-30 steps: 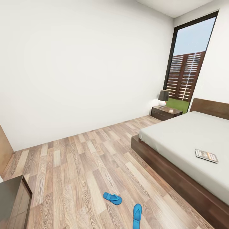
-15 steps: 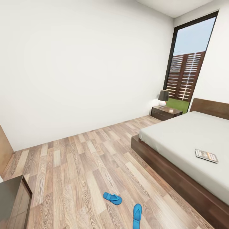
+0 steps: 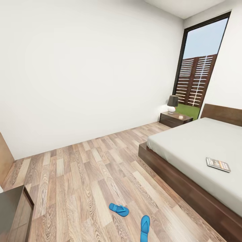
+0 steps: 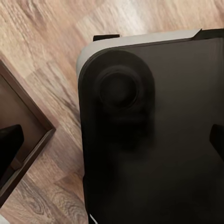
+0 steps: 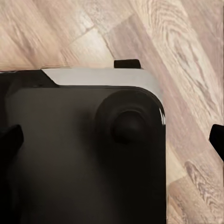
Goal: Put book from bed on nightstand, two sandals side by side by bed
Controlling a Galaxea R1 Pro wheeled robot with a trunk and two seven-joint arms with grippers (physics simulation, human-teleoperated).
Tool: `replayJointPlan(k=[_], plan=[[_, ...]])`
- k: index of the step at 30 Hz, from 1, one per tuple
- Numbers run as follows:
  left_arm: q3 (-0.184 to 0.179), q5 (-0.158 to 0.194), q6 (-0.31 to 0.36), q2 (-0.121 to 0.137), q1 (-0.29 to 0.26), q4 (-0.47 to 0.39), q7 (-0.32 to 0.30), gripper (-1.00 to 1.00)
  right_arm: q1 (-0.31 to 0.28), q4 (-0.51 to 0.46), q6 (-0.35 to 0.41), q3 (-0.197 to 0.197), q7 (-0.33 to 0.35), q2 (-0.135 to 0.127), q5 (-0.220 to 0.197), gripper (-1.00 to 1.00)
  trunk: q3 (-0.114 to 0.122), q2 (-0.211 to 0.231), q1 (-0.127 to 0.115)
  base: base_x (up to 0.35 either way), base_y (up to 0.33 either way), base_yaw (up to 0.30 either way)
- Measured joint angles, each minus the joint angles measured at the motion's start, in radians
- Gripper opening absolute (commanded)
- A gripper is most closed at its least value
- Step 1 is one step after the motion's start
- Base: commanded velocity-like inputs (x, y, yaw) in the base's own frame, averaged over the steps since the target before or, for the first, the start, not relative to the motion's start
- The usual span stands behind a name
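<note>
The book (image 3: 218, 164) lies flat on the bed (image 3: 188, 141), on the grey mattress near the side edge that faces the open floor, well away from the headboard. Nothing has changed over the last second: my head view is the same, the book has not shifted, and the two sandals (image 3: 118, 209) (image 3: 145, 228) lie where they were on the floor beside the bed, apart and pointing different ways, not paired. So I judge that no step of the task has begun; I am standing and looking. The nightstand (image 3: 174, 119) stands beyond the bed's far corner, by the window (image 3: 198, 67), with a lamp (image 3: 172, 103) on it; that is where the book could go.

My head view gives the whole room but none of my arms. My wrist views give the opposite: each looks down past my own dark base (image 4: 154, 135) (image 5: 84, 154) onto the floor planks, and the left one also catches the corner of a dark wooden cabinet (image 4: 23, 135). Only dark finger tips show at the edges, so I cannot tell whether either pincer is wide or narrow.
</note>
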Motion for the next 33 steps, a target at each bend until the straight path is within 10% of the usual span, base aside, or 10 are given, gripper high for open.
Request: replayJointPlan(k=[33], plan=[[-0.026,0.001,0.001,0.001,-0.088,-0.156,0.01,1.0,-0.027,-0.116,-0.007,-0.016,-0.023,0.0,0.001,1.0,0.0,0.0,0.0,0.0,0.0,0.0]])
